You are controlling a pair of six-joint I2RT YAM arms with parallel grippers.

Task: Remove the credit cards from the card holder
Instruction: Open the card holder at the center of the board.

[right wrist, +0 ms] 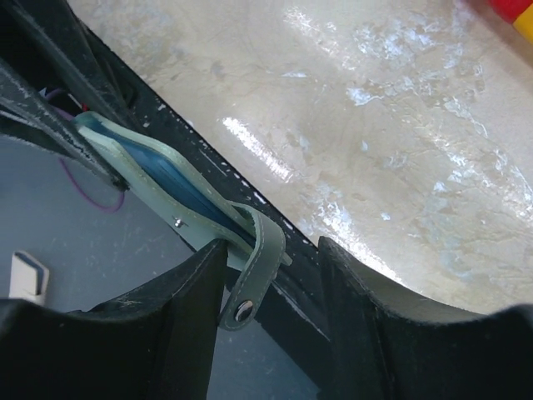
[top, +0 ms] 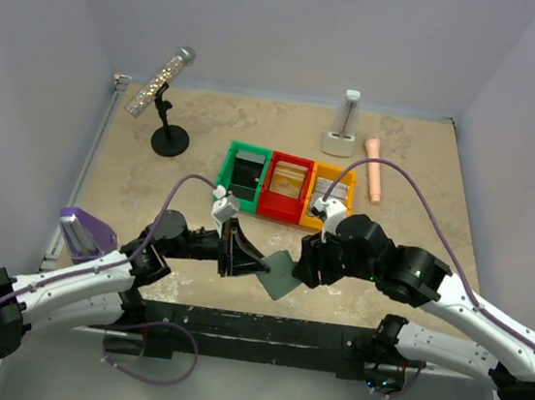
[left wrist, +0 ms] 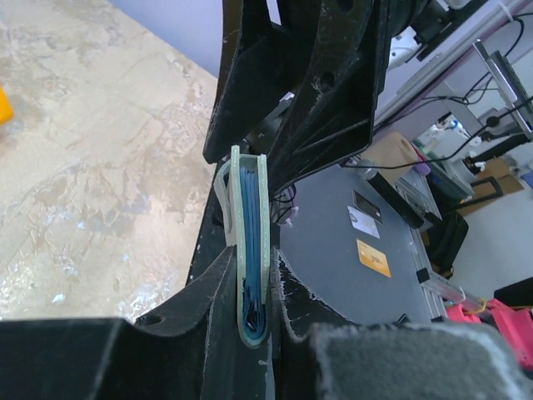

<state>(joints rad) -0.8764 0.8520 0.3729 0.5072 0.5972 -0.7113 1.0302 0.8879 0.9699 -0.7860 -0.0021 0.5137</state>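
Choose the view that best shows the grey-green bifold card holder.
Left wrist: the grey-green bifold card holder fills the centre edge-on, blue lining visible, pinched by the left gripper. Right wrist shows one long edge and its snap strap; top view, a small grey patch.

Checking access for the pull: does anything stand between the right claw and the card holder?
Nothing visible does. The right claw stands open around the snap strap of the card holder, which the left claw grips folded shut.
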